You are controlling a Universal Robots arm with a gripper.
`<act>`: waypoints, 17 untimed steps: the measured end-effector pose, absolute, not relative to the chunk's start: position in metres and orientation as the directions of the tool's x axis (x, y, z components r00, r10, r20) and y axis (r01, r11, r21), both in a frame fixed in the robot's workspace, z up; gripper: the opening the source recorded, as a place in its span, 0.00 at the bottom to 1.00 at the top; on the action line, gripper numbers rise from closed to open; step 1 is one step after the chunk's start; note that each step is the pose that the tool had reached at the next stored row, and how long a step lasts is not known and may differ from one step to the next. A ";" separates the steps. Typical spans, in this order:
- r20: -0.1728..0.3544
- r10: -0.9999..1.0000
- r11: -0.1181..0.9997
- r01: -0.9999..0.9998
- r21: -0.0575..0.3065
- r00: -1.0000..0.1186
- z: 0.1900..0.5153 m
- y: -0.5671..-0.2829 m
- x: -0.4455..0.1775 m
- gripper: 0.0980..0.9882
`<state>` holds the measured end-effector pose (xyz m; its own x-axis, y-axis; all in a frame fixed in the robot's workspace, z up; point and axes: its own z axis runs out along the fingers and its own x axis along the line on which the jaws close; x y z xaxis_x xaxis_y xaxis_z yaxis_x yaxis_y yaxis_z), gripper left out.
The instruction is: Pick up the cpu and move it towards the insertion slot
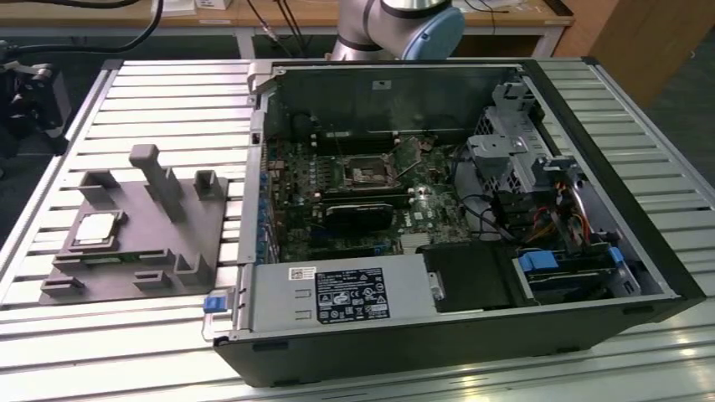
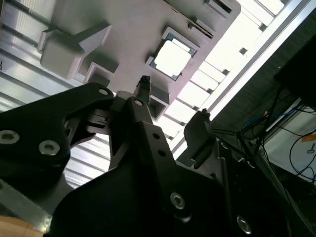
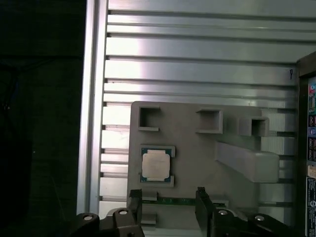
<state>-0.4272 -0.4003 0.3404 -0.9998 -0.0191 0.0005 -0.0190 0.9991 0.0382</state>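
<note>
- One cpu [image 1: 95, 228] rests on the grey fixture [image 1: 207, 226] — the exterior view's left, slatted table [image 1: 146, 100] all around.
- Gripper [image 3: 169, 201] fingers spread, empty, near it.
- One insertion slot [image 1: 367, 173], unobstructed, in the case [image 1: 447, 343].

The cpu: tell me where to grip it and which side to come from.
Pinch the cpu by two opposite edges, probably straight down from above: it lies flat, silver top up, in a shallow seat on the grey fixture, whose raised lips cover part of its rim.
</note>
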 end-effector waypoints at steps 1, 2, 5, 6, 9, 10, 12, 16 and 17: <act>0.001 -0.019 0.999 -0.019 0.038 -1.000 0.339 -0.400 -0.427 0.48; 0.001 -0.019 0.999 -0.019 0.038 -1.000 0.337 -0.401 -0.428 0.55; 0.000 -0.019 0.999 -0.019 0.038 -1.000 0.331 -0.401 -0.428 0.68; 0.000 -0.019 0.999 -0.019 0.038 -1.000 0.330 -0.401 -0.428 0.75; 0.001 -0.019 0.999 -0.019 0.038 -1.000 0.324 -0.401 -0.430 0.75; 0.001 -0.019 0.999 -0.019 0.038 -1.000 0.322 -0.401 -0.431 0.75; 0.001 -0.019 0.999 -0.019 0.038 -1.000 0.319 -0.401 -0.433 0.75; 0.000 -0.019 0.999 -0.019 0.038 -1.000 0.311 -0.402 -0.437 0.75; 0.001 -0.019 0.999 -0.019 0.038 -1.000 0.310 -0.402 -0.437 0.75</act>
